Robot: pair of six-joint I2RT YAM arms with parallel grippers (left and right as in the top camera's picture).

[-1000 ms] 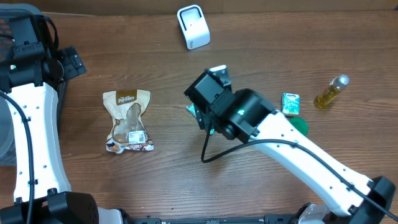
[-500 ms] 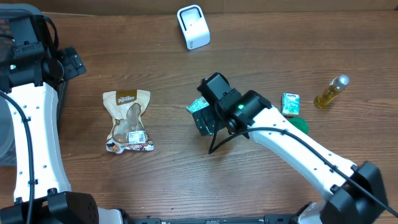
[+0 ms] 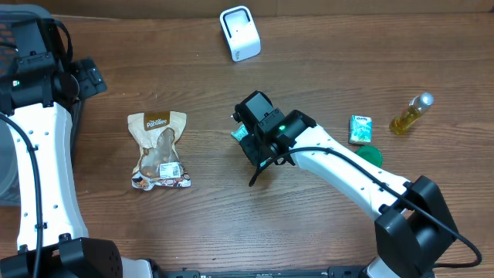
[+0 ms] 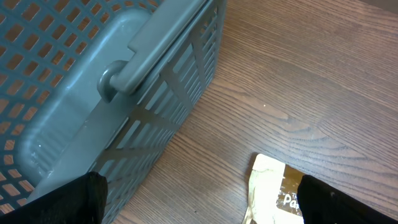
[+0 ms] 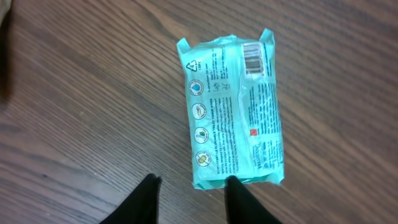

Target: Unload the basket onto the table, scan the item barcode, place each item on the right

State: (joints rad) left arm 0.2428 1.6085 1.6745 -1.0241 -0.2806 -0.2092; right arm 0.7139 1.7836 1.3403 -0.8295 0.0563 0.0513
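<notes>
At the table's left edge, your left gripper [image 4: 199, 186] hung with its fingers [image 4: 68, 199] spread wide and nothing between them, beside the grey basket [image 4: 155, 106]. One corner of the snack bag [image 3: 158, 150] showed just ahead of one finger; the bag itself lay flat, left of the table's middle. The scanner [image 3: 240, 33] stood at the far edge, about midway along it. Near the middle of the table lay the teal packet [image 5: 236, 118], flat on the wood with its printed side up. Its barcode [image 5: 252, 59] sat at the end farthest from your right gripper [image 5: 193, 180]. That gripper's fingers [image 5: 146, 199] stood a little apart and clamped on nothing. In the wrist view the left one was over bare wood just beside the packet, and the right one overlapped the packet's near end. Only the packet's near left corner lay in line with the gap, and you could not tell whether either finger touched it. Further right sat a small green carton [image 3: 360, 128] and a dark green round thing [image 3: 373, 155], partly hidden by the arm. A yellow bottle [image 3: 411, 113] lay toward the right edge.
</notes>
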